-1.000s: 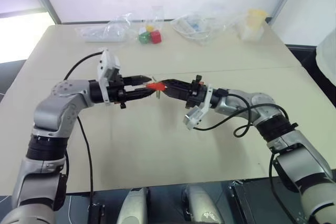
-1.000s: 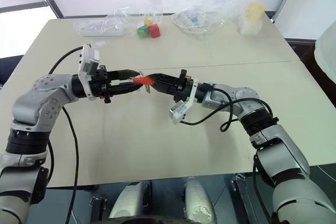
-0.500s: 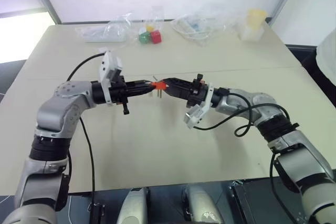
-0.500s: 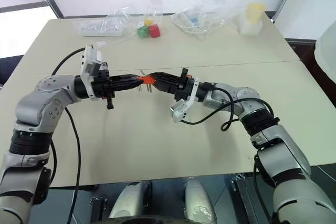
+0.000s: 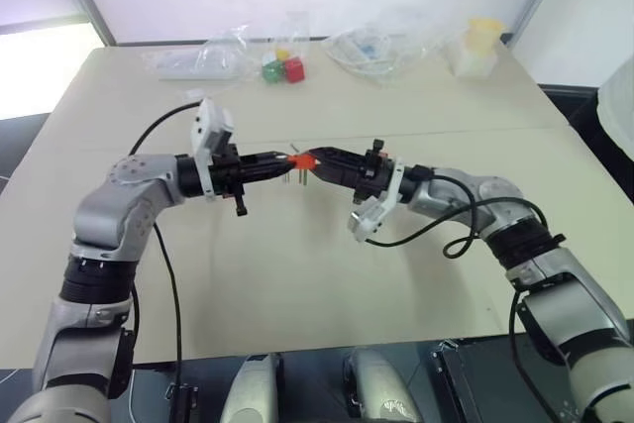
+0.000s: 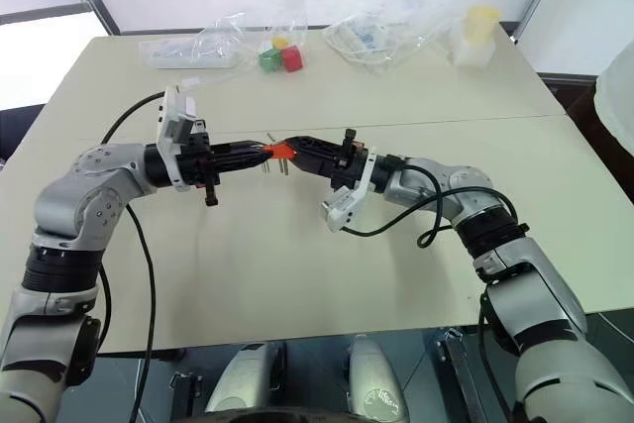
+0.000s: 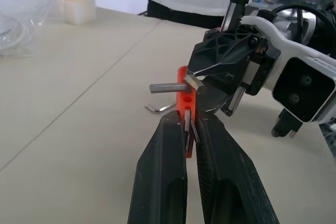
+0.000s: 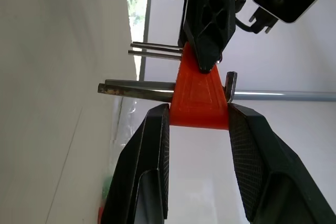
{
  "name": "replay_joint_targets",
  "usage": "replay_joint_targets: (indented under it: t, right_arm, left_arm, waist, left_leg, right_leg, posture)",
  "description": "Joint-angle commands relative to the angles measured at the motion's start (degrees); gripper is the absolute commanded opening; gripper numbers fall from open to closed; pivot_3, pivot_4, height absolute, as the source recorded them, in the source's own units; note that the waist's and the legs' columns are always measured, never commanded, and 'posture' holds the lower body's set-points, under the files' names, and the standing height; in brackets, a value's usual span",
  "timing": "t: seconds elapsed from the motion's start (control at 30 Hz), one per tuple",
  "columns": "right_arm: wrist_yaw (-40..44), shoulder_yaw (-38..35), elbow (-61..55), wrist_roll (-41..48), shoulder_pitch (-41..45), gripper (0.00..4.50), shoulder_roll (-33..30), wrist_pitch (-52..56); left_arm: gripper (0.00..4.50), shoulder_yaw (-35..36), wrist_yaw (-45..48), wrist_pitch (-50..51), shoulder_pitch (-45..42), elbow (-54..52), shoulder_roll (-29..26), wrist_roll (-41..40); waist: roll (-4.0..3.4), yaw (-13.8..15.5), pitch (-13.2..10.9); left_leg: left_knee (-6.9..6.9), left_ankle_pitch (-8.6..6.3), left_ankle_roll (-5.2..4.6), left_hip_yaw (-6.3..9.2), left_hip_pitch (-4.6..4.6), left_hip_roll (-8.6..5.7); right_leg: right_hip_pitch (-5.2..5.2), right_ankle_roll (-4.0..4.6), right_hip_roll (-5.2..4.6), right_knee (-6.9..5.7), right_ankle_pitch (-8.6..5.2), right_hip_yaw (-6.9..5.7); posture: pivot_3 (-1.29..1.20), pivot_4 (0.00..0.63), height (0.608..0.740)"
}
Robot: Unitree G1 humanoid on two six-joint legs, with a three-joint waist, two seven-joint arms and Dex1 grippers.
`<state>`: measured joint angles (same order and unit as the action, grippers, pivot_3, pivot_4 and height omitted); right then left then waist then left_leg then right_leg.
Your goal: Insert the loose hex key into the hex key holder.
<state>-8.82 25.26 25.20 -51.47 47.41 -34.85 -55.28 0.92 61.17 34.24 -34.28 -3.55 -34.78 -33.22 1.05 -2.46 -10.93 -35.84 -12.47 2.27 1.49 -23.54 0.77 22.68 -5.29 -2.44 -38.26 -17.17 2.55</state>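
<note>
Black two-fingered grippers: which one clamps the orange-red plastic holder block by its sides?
The right gripper: its fingers press both sides of the orange-red plastic holder block. The left gripper is instead pinched shut on a thin grey metal key at the block's end.

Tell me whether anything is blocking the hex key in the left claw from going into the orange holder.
Nothing visible does. The left claw is shut on the loose hex key right at the hex key holder, which the right claw clamps. The seated keys stick out to the side, off its path.
</note>
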Motion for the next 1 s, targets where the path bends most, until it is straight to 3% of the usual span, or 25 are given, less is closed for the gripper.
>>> replay_joint_targets:
  t: [0.03,0.13,0.67,0.83,1.0]
  right_arm:
    - [-0.17,-0.94,-3.41,1.43,0.23,1.05,0.86,-0.66]
    - [0.10,-1.11,-3.50,1.52,0.07,1.05,0.97,-0.54]
    - [0.30,-1.16,-2.83,1.72,-0.05,1.05,1.17,-0.14]
    - [0.59,-1.14,-2.73,1.92,0.04,1.05,1.34,-0.12]
    - [0.90,-1.00,-2.69,2.29,0.01,1.05,1.34,-0.05]
  left_arm:
    - [1.20,-0.08,-0.51,-0.99,-1.12,-1.20,0.66,0.12]
    - [2.53,-0.07,0.01,-1.35,-0.98,-1.40,0.87,0.22]
    - [2.53,0.05,0.23,-1.32,-0.71,-1.73,0.85,0.24]
    - [0.21,0.48,-0.27,-1.09,-0.66,-1.88,1.15,-0.21]
    - [0.06,0.61,-0.76,-0.75,-0.49,-2.15,1.16,-0.52]
  waist:
    - [0.00,-0.01,0.00]
    - [0.00,-0.01,0.00]
    - [0.00,0.02,0.00]
    - [0.00,0.03,0.00]
    - [0.00,0.01,0.00]
  left_leg:
    - [-0.01,0.00,0.00,0.00,0.00,0.00]
    - [-0.03,0.00,0.00,0.02,0.00,0.01]
    - [-0.07,0.00,0.00,0.02,0.00,0.01]
    - [-0.07,0.00,0.00,0.02,0.00,0.01]
    - [-0.08,0.00,0.00,0.02,0.00,0.01]
  right_leg:
    - [0.00,0.00,0.00,0.00,0.00,0.00]
    - [-0.01,0.00,0.01,-0.02,0.00,0.00]
    - [-0.02,0.00,0.01,-0.05,0.00,0.00]
    - [-0.02,0.00,0.01,-0.05,0.00,0.00]
    - [-0.02,0.00,0.01,-0.06,0.00,0.00]
  posture:
    - [0.00,0.150,0.740]
    - [0.00,0.150,0.740]
    - [0.00,0.150,0.740]
    - [0.00,0.150,0.740]
    - [0.00,0.150,0.740]
